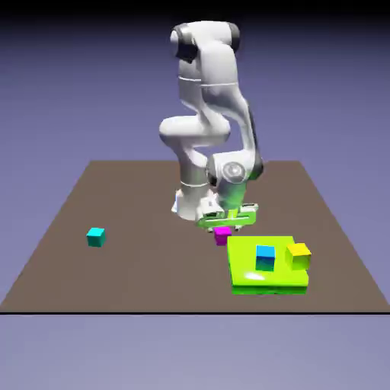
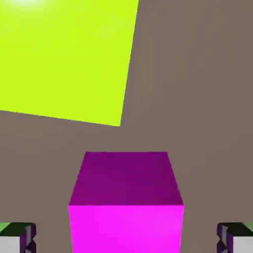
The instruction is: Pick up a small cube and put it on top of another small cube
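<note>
The small magenta cube (image 1: 222, 234) rests on the brown table, just off the far left corner of a lime-green slab (image 1: 266, 276). My gripper (image 1: 224, 225) hangs right over it, open. In the hand view the cube (image 2: 126, 202) fills the bottom middle, and the two grey fingertips (image 2: 17, 238) stand wide on either side of it, with a gap of table between each tip and the cube. Nothing is held. A blue cube (image 1: 265, 257) and a yellow cube (image 1: 298, 255) sit on the slab.
A teal cube (image 1: 95, 237) lies alone on the table (image 1: 152, 198) at the exterior view's left. The lime-green slab (image 2: 64, 54) takes up the upper left of the hand view, close beyond the magenta cube.
</note>
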